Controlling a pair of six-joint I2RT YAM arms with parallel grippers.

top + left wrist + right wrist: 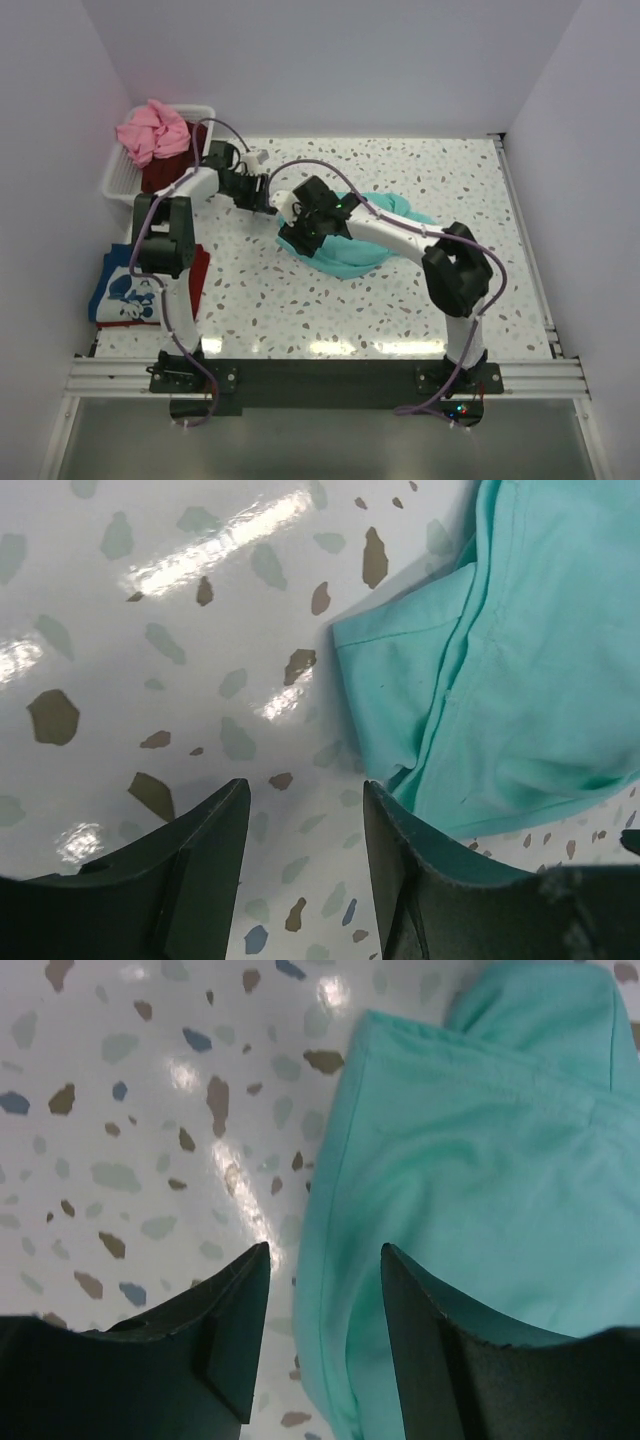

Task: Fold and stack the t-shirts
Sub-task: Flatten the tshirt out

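A teal-green t-shirt (pixel 365 252) lies crumpled in the middle of the table. My right gripper (pixel 303 228) is open at its left edge; in the right wrist view the gripper (pixel 325 1265) straddles the shirt's hem (pixel 480 1180), with nothing clamped. My left gripper (pixel 258 192) is open just left of the shirt; in the left wrist view the gripper (pixel 305 805) is over bare table, with a corner of the teal shirt (pixel 520 680) beside its right finger. A folded blue t-shirt with white print (pixel 125 290) lies on a red one (pixel 198 275) at the left edge.
A white slatted basket (pixel 118 178) at the back left holds a pink t-shirt (pixel 152 130) and a dark maroon one (pixel 168 168). The speckled table (pixel 450 190) is walled on the left, back and right.
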